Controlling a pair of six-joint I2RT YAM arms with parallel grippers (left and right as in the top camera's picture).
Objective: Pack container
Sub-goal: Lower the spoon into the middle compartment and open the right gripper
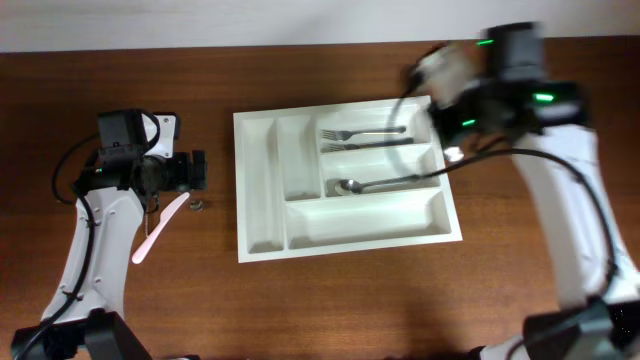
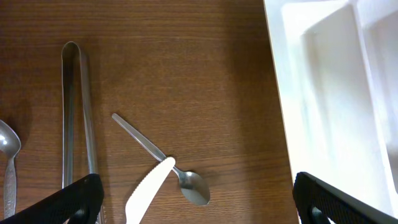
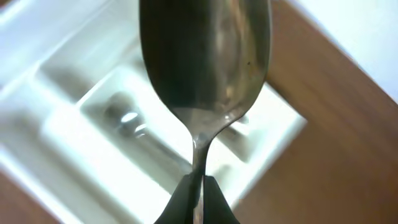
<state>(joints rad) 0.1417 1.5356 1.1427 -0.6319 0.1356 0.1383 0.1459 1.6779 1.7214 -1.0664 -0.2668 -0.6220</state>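
Observation:
The white cutlery tray (image 1: 365, 216) lies mid-table, holding two forks (image 1: 362, 139) and a spoon (image 1: 385, 184). My right gripper (image 1: 436, 82), blurred in the overhead view, hovers over the tray's far right corner. In the right wrist view it (image 3: 198, 200) is shut on the handle of a large metal spoon (image 3: 205, 62), held above the tray (image 3: 68, 149). My left gripper (image 1: 196, 172) is open and empty left of the tray. In the left wrist view it (image 2: 198, 205) is over a small spoon (image 2: 163, 159) and a white plastic knife (image 2: 147, 193), with the tray's edge (image 2: 280, 93) at the right.
Metal tongs (image 2: 78, 112) and another spoon (image 2: 9, 155) lie on the wooden table left of the small spoon. The white knife also shows in the overhead view (image 1: 160, 228). A pale wall edge runs along the table's far side.

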